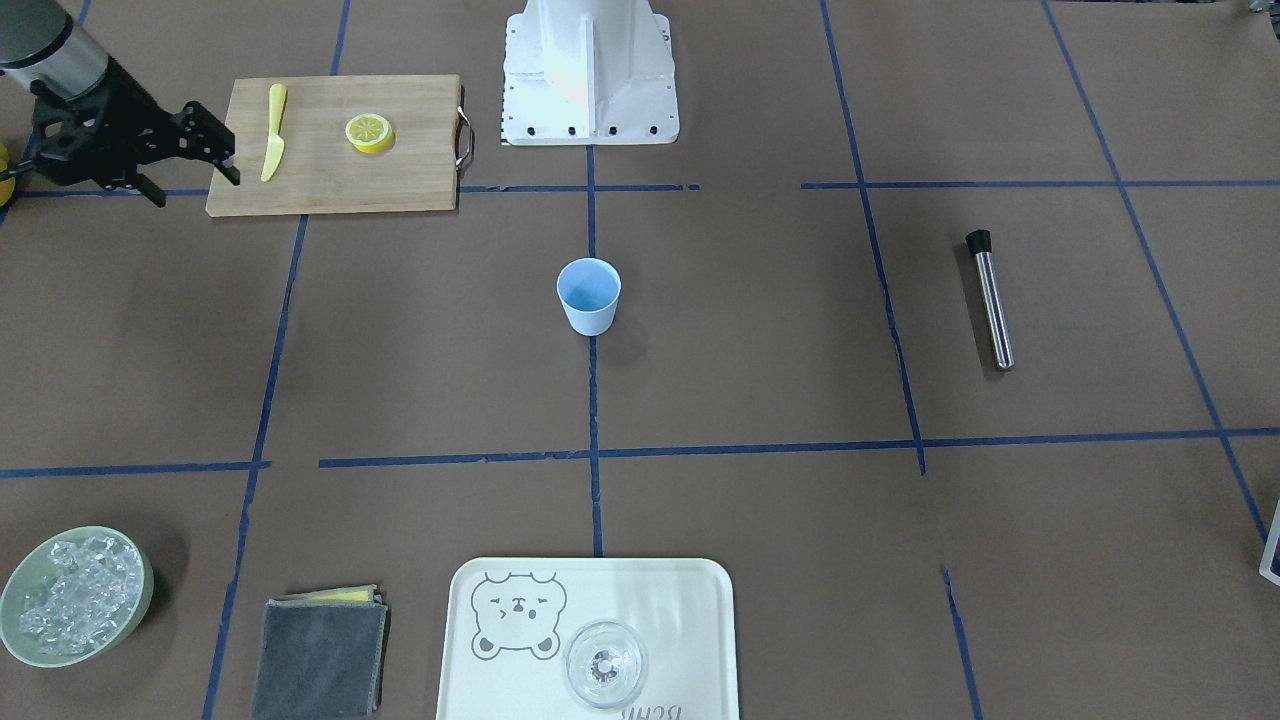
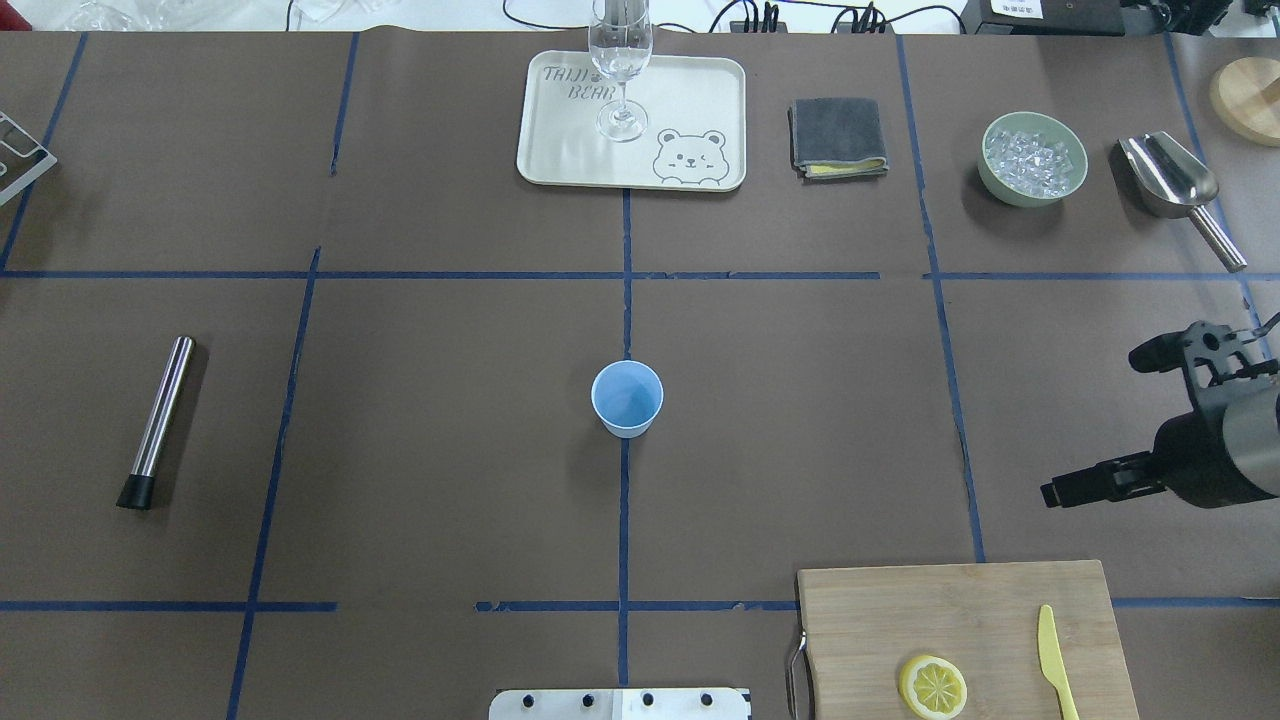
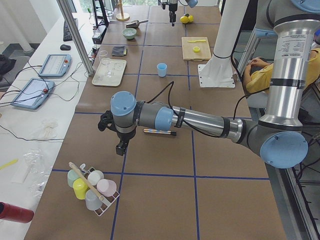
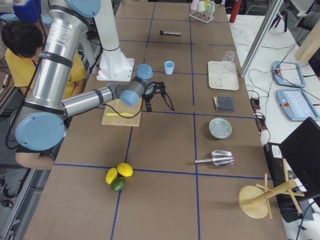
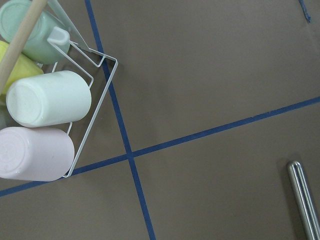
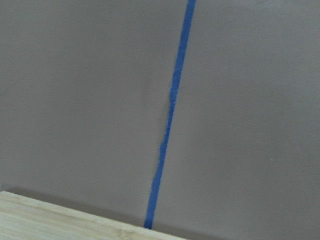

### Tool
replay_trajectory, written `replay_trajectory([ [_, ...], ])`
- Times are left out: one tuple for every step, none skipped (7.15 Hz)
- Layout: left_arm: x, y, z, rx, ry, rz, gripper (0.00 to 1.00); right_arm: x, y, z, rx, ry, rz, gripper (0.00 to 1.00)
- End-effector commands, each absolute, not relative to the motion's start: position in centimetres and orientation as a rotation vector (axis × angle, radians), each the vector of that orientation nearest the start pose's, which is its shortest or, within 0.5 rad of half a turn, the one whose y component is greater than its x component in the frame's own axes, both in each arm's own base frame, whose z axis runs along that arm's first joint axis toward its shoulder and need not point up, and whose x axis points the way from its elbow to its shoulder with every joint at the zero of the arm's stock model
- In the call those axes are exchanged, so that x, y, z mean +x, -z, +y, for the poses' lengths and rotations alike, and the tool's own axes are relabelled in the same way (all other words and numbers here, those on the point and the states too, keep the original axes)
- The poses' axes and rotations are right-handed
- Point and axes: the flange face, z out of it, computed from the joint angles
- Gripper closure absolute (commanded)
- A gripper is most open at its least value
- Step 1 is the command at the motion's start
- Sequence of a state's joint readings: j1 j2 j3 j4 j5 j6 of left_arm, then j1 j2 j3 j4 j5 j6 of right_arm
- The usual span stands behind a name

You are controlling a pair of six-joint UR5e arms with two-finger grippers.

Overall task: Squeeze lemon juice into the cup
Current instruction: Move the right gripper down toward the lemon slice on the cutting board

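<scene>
The lemon slice [image 1: 369,132] lies flat on the wooden cutting board [image 1: 400,170], also in the overhead view [image 2: 932,686]. The light-blue cup [image 1: 588,295] stands upright and empty at the table's middle [image 2: 627,398]. My right gripper [image 2: 1100,425] is open and empty, hovering beyond the board's far right corner, near the board's knife end [image 1: 195,188]. My left gripper [image 3: 119,142] shows only in the exterior left view, far from the cup near a rack of cups. It is open.
A yellow toy knife [image 2: 1055,665] lies on the board beside the slice. A steel muddler [image 2: 160,420] lies at the left. A tray [image 2: 560,150] with a clear glass [image 2: 621,60], a grey cloth [image 2: 838,137], an ice bowl [image 2: 1033,158] and a scoop [image 2: 1175,185] line the far edge.
</scene>
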State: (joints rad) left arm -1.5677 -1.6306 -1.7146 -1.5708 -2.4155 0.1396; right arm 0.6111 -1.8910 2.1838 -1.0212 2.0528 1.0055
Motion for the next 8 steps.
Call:
replay_trajectory([
  [-5.6, -55.2, -52.1, 0.25, -0.222, 0.829, 0.0, -31.5, -41.3, -22.4, 0.07, 0.149, -0.928, 0.0],
  [-5.6, -55.2, -52.1, 0.25, -0.222, 0.827, 0.0, -32.3, -40.3, -20.8, 0.021, 0.12, -0.946, 0.0],
  [-5.6, -55.2, -52.1, 0.25, -0.222, 0.827, 0.0, -32.9, -39.8, -18.9, -0.013, 0.07, -0.945, 0.0],
  [-5.6, -55.2, -52.1, 0.25, -0.222, 0.827, 0.0, -34.3, -40.4, -16.4, 0.005, 0.061, -0.917, 0.0],
  [-5.6, -55.2, -52.1, 0.251, -0.222, 0.827, 0.0, -35.6, -40.7, -14.4, 0.009, 0.005, -0.892, 0.0],
  [-5.6, -55.2, -52.1, 0.251, -0.222, 0.827, 0.0, -36.0, -40.8, -13.8, 0.002, -0.032, -0.873, 0.0],
  [-5.6, -55.2, -52.0, 0.251, -0.222, 0.827, 0.0, -36.4, -40.9, -13.2, -0.027, -0.069, -0.867, 0.0],
  [-5.6, -55.2, -52.0, 0.25, -0.222, 0.827, 0.0, -36.8, -41.2, -12.8, -0.01, -0.088, -0.856, 0.0],
])
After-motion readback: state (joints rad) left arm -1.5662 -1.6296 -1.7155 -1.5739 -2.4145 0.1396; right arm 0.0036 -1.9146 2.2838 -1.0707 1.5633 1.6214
